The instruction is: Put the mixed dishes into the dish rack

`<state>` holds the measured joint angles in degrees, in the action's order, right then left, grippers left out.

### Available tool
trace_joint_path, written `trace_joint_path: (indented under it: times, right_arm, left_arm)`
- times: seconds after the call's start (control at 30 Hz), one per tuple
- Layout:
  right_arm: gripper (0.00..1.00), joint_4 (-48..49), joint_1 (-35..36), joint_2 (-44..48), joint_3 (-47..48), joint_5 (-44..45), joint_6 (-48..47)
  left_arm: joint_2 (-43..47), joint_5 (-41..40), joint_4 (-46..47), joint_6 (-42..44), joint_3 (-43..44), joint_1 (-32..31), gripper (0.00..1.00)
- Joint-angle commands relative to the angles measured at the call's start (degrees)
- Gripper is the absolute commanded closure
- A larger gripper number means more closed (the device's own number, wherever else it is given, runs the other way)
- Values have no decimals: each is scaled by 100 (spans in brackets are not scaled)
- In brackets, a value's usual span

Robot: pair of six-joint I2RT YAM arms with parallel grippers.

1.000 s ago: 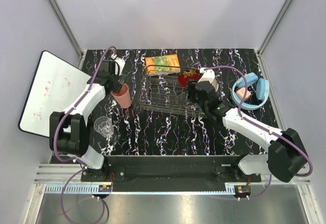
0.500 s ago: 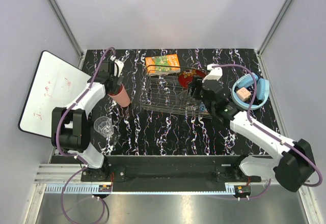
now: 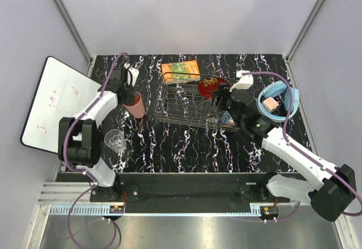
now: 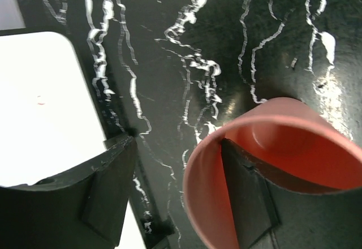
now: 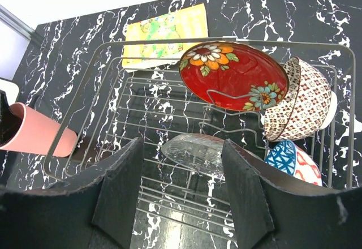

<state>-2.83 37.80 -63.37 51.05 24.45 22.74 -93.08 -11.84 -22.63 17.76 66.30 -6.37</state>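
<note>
Left gripper point(image 4: 176, 167): jaws apart, straddling the wall of the salmon-pink cup point(image 4: 271, 147), one finger inside and the other outside, clear of it. Cup is upright, just left of the dish rack point(image 3: 178, 104); clear drinking glass point(image 3: 115, 140) stands nearer the bases. Right gripper point(image 5: 181, 146): spread and empty above the rack, which holds red floral plate point(image 5: 232, 76), brownish patterned bowl point(image 5: 300, 107), blue patterned bowl point(image 5: 288, 161) and clear glass bowl point(image 5: 192, 150); carton point(image 3: 181, 69) behind, headphones point(image 3: 278, 103) to the right.

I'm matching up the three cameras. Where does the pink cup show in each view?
Top external: cup at left-centre, just left of the rack.
Left wrist: cup at lower right, its mouth facing the camera.
Right wrist: cup at the far left edge, outside the rack.
Shared landmark: the black marbled table, in all three.
</note>
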Motion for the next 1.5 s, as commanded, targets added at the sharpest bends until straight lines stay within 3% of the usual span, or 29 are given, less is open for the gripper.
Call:
trace_joint_path:
  times: [0.0, 0.03, 0.13, 0.27, 0.37, 0.53, 0.67, 0.7, 0.83, 1.0, 1.1, 1.13, 1.23, 1.47]
  right_arm:
    - [35, -33, -18, 141, 221, 78, -50]
    - [36, -33, -18, 124, 221, 69, -59]
    - [36, -42, -18, 62, 248, 43, -51]
    - [36, -51, -27, -26, 274, -10, -24]
    - [36, -51, -18, -122, 335, -124, 19]
    - [30, -25, -18, -351, 616, -913, 300]
    - [12, 474, -18, -535, 942, -2336, 844]
    - [2, 650, -18, -570, 925, -2974, 1272]
    - [0, 2430, -18, -711, 539, -4095, 2750]
    - [0, 4647, -18, -1088, -296, -4764, 4690]
    - [0, 6500, -27, -1465, -578, -4905, 5658]
    - [0, 6680, -19, -1554, -587, -4949, 5828]
    - [0, 7138, -18, -1818, -640, -5011, 6268]
    - [0, 7499, 69, -2074, -526, -5169, 6524]
  left_arm:
    - [-105, 549, -30, -132, 260, 31, 35]
    - [-114, 646, -109, -158, 278, 31, 36]
    - [-184, 1051, -302, -246, 401, 31, 54]
    - [-237, 1421, -584, -343, 655, 74, 100]
    - [-36, 1526, -830, -440, 805, 180, 100]
    - [1141, 2201, -1399, -598, 1094, 408, 100]
    - [2335, 3738, -1604, -1010, 1184, 584, 100]
    - [2686, 4324, -1647, -1142, 1183, 593, 100]
    - [2909, 6216, -2141, -1713, 1342, 856, 100]
    - [3313, 7939, -1009, -3397, 806, 962, 100]
    - [3480, 8293, 186, -4495, 323, 962, 100]
    - [3515, 8355, 842, -4761, 87, 962, 100]
    - [3569, 8461, 1593, -5440, -91, 962, 100]
    - [3402, 8365, 1648, -5415, -144, 962, 100]
